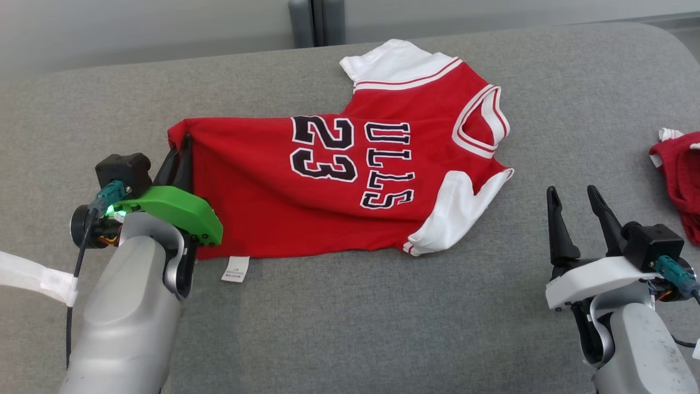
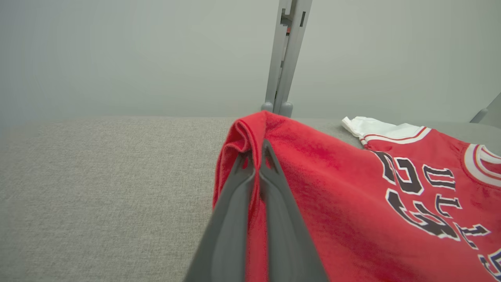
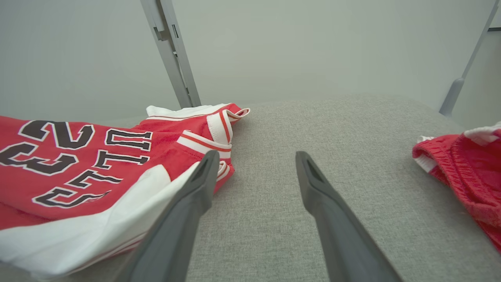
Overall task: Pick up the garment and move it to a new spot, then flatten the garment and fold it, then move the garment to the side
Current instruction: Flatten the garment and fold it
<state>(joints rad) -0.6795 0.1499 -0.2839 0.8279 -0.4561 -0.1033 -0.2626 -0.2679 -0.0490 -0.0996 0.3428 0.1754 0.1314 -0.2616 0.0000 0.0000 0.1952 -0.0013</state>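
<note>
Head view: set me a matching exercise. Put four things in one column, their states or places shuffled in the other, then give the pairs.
Column one:
1. left fingers
2. right fingers
3. white label
4. red shirt

Column two:
A. lying with the number 23 facing up
B. open, holding nothing
C. shut on the shirt's hem
D. poking out at the shirt's near edge

Pairs: 1-C, 2-B, 3-D, 4-A

Grey woven upholstery (image 1: 350, 328) across the frame. Plain pale wall (image 1: 136, 27) along the top. Grey metal upright (image 1: 316, 22) at top centre.
</note>
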